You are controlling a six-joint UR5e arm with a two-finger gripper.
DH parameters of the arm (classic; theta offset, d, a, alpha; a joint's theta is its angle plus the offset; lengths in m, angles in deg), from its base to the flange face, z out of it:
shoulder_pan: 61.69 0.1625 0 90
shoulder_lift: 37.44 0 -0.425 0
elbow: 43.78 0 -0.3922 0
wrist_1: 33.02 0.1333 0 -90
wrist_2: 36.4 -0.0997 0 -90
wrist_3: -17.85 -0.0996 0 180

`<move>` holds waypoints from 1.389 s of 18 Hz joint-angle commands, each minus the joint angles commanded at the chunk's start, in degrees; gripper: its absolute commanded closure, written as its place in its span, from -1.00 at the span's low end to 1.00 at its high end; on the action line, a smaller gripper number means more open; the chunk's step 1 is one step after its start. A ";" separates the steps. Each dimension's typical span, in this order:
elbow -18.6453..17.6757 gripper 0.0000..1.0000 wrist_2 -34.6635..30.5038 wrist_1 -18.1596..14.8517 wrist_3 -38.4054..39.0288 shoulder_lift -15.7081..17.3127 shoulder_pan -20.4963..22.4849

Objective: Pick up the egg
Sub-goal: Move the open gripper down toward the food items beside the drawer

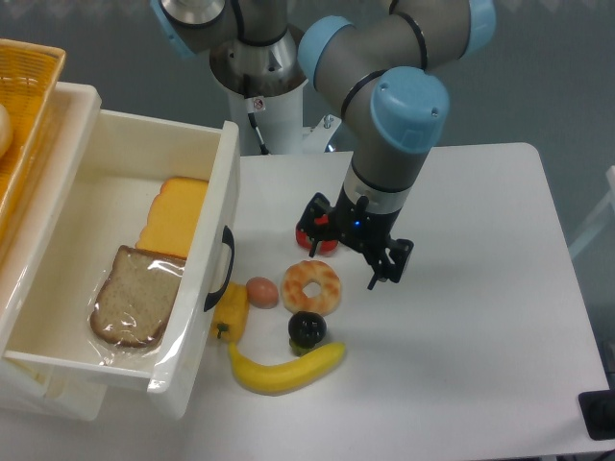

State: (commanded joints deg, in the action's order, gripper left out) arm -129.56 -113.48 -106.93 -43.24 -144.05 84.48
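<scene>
Nearest the camera, a yellow banana (286,369) curves along the white table (480,336), with a dark round fruit (307,328) touching its upper edge. Just above sits a glazed ring donut (311,286), and immediately left of it lies the egg (261,292), brownish-pink, its long axis running roughly left to right. A yellow pepper (230,312) presses in on the egg's left, against the front of an open white drawer (219,221) holding a bread slice (135,298) in plastic and a cheese slice (173,217). A red fruit (317,240) lies behind the donut, partly hidden by the gripper (380,274), which hangs to the donut's right, well off the egg; its fingers are apart. Grey-blue wall behind.
</scene>
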 joint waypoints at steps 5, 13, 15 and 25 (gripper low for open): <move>0.00 -1.00 0.09 0.27 -1.50 -0.35 -0.09; -5.44 -1.00 0.26 6.66 -1.58 -2.37 -0.35; -7.02 -1.00 0.26 7.56 -1.50 -2.46 -0.53; -9.40 -1.00 0.18 8.18 -1.76 -4.30 -1.49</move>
State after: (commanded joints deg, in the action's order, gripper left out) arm -138.96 -113.30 -98.76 -44.99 -148.36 82.98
